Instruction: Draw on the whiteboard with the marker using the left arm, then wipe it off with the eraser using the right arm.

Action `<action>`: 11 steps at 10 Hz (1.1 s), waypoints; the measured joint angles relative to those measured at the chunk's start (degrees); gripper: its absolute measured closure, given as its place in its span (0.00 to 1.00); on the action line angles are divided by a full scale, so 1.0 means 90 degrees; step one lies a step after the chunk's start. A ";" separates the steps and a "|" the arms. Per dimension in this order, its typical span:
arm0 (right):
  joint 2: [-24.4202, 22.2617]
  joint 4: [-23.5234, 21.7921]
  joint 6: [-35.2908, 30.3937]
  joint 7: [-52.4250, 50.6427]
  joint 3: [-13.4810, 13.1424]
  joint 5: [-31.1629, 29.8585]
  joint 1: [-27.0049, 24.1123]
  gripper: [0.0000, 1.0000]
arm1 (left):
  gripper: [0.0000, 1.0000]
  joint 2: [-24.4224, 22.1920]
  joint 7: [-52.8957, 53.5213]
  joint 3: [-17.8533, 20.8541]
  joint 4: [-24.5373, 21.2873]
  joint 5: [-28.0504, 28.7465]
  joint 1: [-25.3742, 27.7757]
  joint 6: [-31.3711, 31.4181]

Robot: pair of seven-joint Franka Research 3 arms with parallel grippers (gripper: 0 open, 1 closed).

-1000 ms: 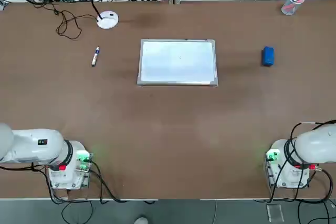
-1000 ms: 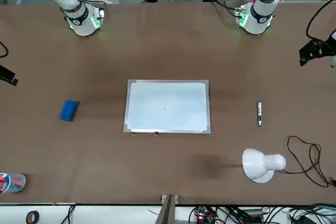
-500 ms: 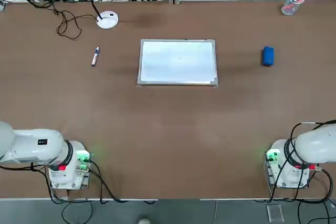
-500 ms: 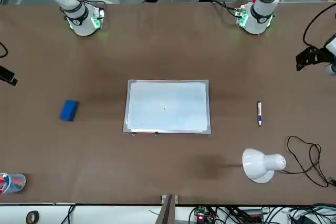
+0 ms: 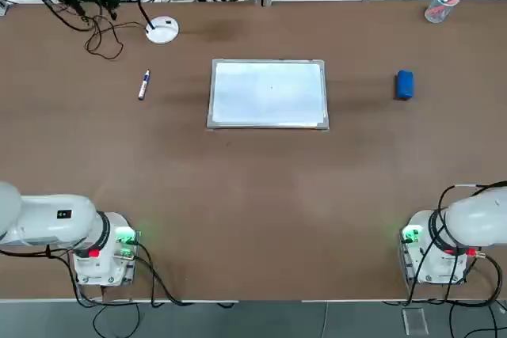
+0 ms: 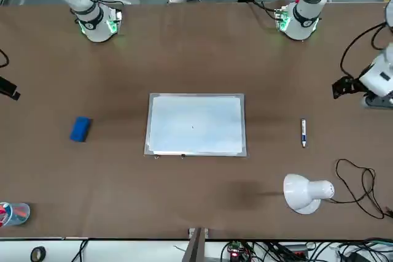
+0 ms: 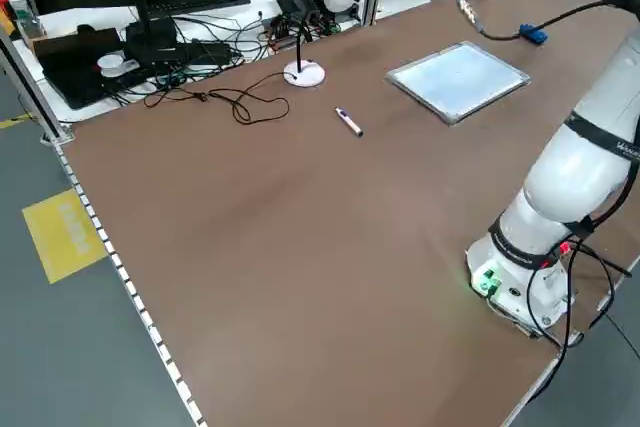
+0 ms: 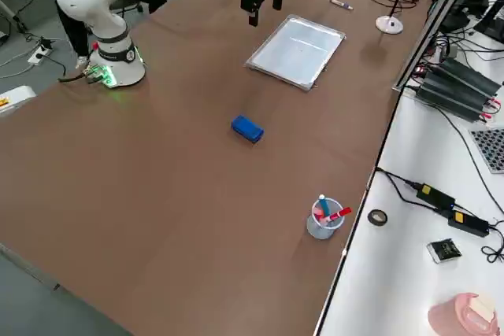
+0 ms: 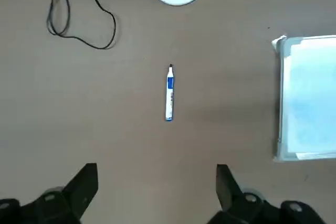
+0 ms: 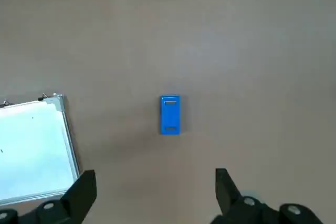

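Note:
The whiteboard (image 5: 268, 93) lies flat at the table's middle with its white face bare. The marker (image 5: 144, 85), a slim white pen with a dark cap, lies to its left. The blue eraser (image 5: 405, 85) lies to its right. My left gripper (image 6: 341, 87) hangs high over the table's left side. It is open, with the marker (image 9: 169, 93) on the table far below its fingers (image 9: 84, 187). My right gripper (image 10: 155, 187) also hangs high and open, with the eraser (image 10: 169, 114) far below it and nothing held.
A white desk lamp (image 6: 307, 193), with its round base (image 5: 162, 30) and a looping black cable (image 5: 99, 37), stands beyond the marker. A clear cup (image 5: 438, 7) with red items stands at the far right corner. Both arm bases (image 5: 103, 255) (image 5: 432, 255) sit at the near edge.
My left gripper has come down over the table's left side, toward the marker. The right arm, the board, the marker and the eraser have not moved.

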 joint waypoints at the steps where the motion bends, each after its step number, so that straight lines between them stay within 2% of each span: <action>1: 0.0000 -0.0002 0.0000 0.0000 0.0000 0.0000 0.0000 0.00 | 0.00 0.0010 0.0000 0.0001 -0.0294 0.0000 0.0001 0.0343; 4: -0.0001 -0.0015 0.0000 0.0000 0.0000 0.0000 0.0000 0.00 | 0.00 0.0079 0.0000 0.0005 -0.1115 0.0006 0.0048 0.1291; 11: -0.0051 -0.0110 0.0000 0.0000 0.0000 0.0000 0.0000 0.00 | 0.01 0.0647 0.0000 0.0006 -0.2479 0.0007 0.0084 0.3446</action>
